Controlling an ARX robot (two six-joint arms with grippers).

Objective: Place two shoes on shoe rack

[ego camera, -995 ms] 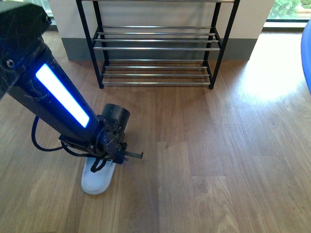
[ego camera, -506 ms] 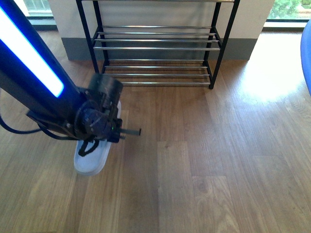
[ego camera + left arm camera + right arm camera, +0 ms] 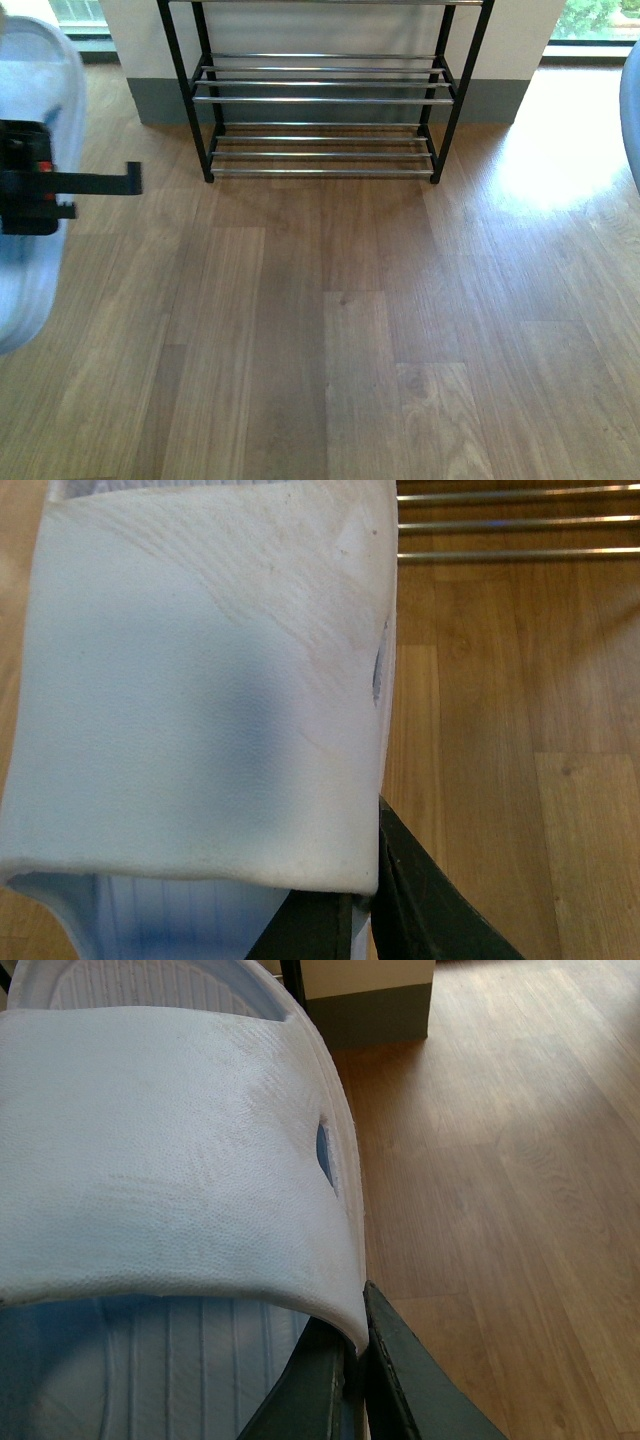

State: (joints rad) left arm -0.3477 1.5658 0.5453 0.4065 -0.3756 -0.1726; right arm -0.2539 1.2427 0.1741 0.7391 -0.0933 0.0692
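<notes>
The left tool [image 3: 362, 905] is clamped on the strap edge of a pale blue rubber slide [image 3: 200, 700]. It holds the slide off the brown wooden floor [image 3: 380, 330], in front of and to the left of the black-framed shoe rack with chrome bars [image 3: 320, 100]. The right tool [image 3: 355, 1370] is closed on the strap edge of a second pale blue slide [image 3: 170, 1160], which the front view shows as a blue sliver to the right of the rack. Both slides are apart from the rack.
</notes>
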